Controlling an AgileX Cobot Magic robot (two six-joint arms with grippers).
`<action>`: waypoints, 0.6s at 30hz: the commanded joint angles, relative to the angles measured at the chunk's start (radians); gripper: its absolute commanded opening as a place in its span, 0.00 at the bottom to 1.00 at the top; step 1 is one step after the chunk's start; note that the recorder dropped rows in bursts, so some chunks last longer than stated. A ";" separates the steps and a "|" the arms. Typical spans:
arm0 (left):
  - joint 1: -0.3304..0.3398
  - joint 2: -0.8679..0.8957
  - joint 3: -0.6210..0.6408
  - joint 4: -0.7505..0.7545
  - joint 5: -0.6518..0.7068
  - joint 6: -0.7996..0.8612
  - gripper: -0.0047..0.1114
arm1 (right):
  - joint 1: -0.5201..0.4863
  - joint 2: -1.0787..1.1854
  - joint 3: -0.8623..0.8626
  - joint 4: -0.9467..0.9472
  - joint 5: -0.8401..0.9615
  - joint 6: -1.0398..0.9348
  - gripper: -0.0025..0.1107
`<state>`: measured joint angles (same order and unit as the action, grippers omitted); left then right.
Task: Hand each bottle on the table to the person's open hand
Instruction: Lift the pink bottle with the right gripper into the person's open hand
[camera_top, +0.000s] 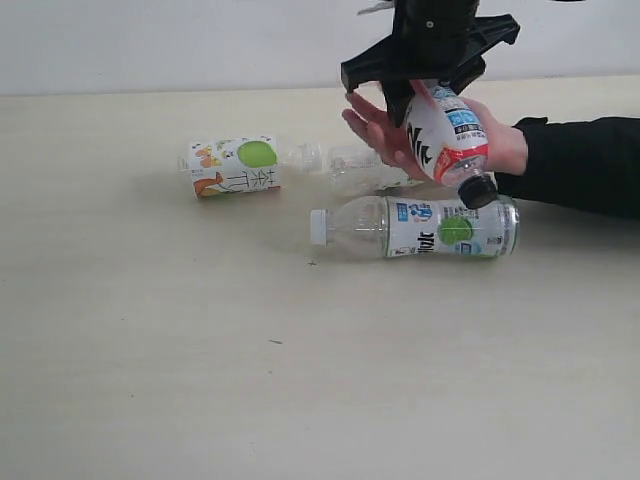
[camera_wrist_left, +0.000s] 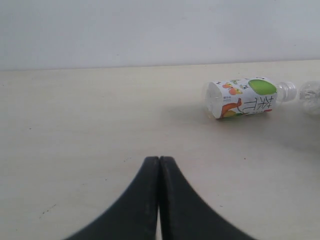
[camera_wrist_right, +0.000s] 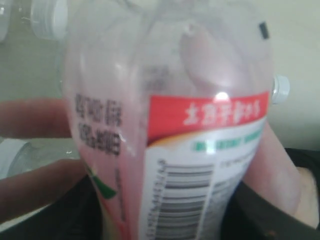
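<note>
Currently the right gripper (camera_top: 425, 92) is grasping the pink-labelled bottle (camera_top: 447, 135), holding it cap-down just over the person's open hand (camera_top: 380, 130), so the handover is proceeding and the next move, in my judgement, is calling for a release once the palm is bearing it.

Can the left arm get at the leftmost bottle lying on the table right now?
Probably yes. The bottle lies on its side on bare table, with nothing between it and the left end effector. That end effector is shut, so it would have to open first.
</note>
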<state>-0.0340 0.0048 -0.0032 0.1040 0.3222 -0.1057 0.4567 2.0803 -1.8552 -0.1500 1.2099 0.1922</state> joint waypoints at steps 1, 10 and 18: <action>0.002 -0.005 0.003 -0.003 -0.003 -0.004 0.06 | -0.006 0.040 -0.029 -0.029 0.011 -0.009 0.02; 0.002 -0.005 0.003 -0.003 -0.003 -0.003 0.06 | -0.006 0.052 -0.029 -0.069 0.000 -0.009 0.05; 0.002 -0.005 0.003 -0.003 -0.003 -0.006 0.06 | -0.006 0.052 -0.029 -0.079 -0.004 -0.009 0.28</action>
<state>-0.0340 0.0048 -0.0032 0.1040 0.3222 -0.1057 0.4549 2.1311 -1.8761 -0.1848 1.2100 0.1907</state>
